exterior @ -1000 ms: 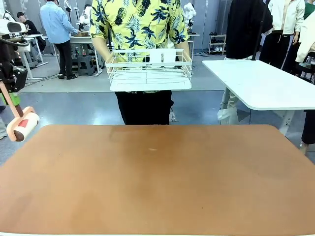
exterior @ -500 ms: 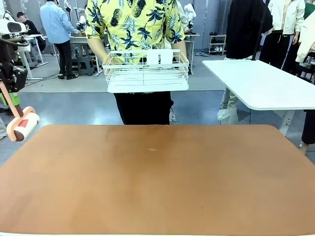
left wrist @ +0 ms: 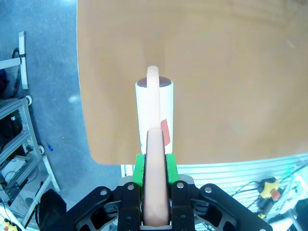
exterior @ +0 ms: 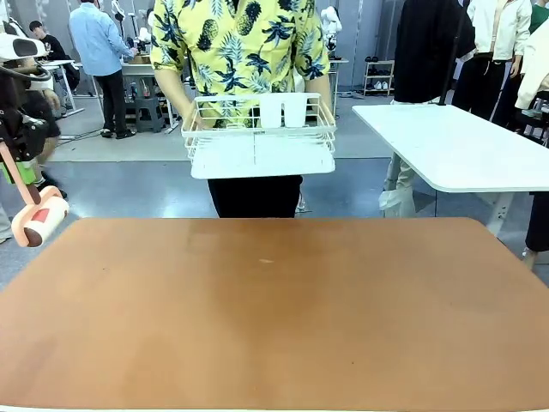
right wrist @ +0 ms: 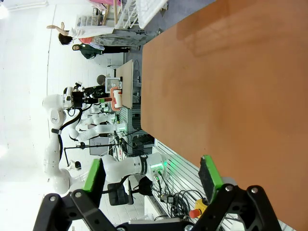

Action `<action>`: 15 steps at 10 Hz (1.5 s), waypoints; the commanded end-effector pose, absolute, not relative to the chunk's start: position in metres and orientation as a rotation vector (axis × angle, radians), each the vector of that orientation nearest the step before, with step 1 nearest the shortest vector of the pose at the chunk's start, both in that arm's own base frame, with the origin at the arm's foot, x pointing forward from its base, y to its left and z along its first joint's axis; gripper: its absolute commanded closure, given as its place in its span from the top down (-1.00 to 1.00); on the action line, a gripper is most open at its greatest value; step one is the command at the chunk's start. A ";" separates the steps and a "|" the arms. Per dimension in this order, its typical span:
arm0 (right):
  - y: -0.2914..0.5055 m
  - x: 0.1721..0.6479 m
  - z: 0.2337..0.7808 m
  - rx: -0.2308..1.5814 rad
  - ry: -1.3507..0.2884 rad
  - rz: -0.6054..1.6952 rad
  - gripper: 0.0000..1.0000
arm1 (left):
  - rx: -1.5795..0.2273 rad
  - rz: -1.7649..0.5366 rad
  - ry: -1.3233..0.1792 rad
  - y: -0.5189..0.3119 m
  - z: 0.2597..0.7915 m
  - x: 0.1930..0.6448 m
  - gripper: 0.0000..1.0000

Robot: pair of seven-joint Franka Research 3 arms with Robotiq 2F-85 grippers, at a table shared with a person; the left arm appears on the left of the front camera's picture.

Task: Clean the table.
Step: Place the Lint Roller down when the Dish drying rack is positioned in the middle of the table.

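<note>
Front view. The large, matte, round-cornered reddish-brown table (exterior: 283, 326) is filling the lower half of the picture, with the person standing at its far edge. A small pale speck (exterior: 266, 261) is lying on the top near that far edge. At the far left, off the table's left side, the left gripper (exterior: 17, 170) is holding a lint roller (exterior: 39, 221) with a pink handle and a white drum. The roller is hanging at the same spot as a second ago. The person in a yellow pineapple-print shirt (exterior: 244, 43) is holding a white wire basket (exterior: 257, 137) in both hands above the far edge. The basket is sitting a little lower than before and is tipping its flat underside more toward the camera. A white-topped table (exterior: 455, 146) is standing behind on the right.

Left wrist view. The left gripper (left wrist: 155, 166) is clamping its green pads (left wrist: 139, 169) on the roller's pink handle. The drum (left wrist: 154, 113) is hanging over the table (left wrist: 216, 72) just inside its edge. Whether it is touching the top cannot be told. Blue-grey floor (left wrist: 43, 96) is showing beside the table.

Right wrist view. The right gripper (right wrist: 151, 175) is standing with its jaws wide apart and nothing between them, off the near edge of the table (right wrist: 231, 72). The roller (right wrist: 117, 97) is showing far off.
</note>
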State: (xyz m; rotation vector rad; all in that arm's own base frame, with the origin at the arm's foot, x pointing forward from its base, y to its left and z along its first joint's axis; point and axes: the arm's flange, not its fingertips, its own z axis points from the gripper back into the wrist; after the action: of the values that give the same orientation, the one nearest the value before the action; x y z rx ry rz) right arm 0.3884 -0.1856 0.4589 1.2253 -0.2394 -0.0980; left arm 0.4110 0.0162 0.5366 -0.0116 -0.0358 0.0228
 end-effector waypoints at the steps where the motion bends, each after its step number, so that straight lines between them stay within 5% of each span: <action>1: -0.185 0.388 0.463 1.232 -0.241 -0.100 1.00 | -0.006 0.023 -0.037 0.016 0.539 0.411 -0.59; 15: -0.185 0.388 0.463 1.232 -0.241 -0.100 1.00 | -0.006 0.023 -0.037 0.016 0.539 0.411 -0.59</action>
State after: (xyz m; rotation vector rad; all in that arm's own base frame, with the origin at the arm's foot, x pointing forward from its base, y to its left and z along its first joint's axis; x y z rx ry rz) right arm 0.3884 -0.1856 0.4590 1.2253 -0.2394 -0.0980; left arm 0.4110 0.0162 0.5366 -0.0116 -0.0358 0.0228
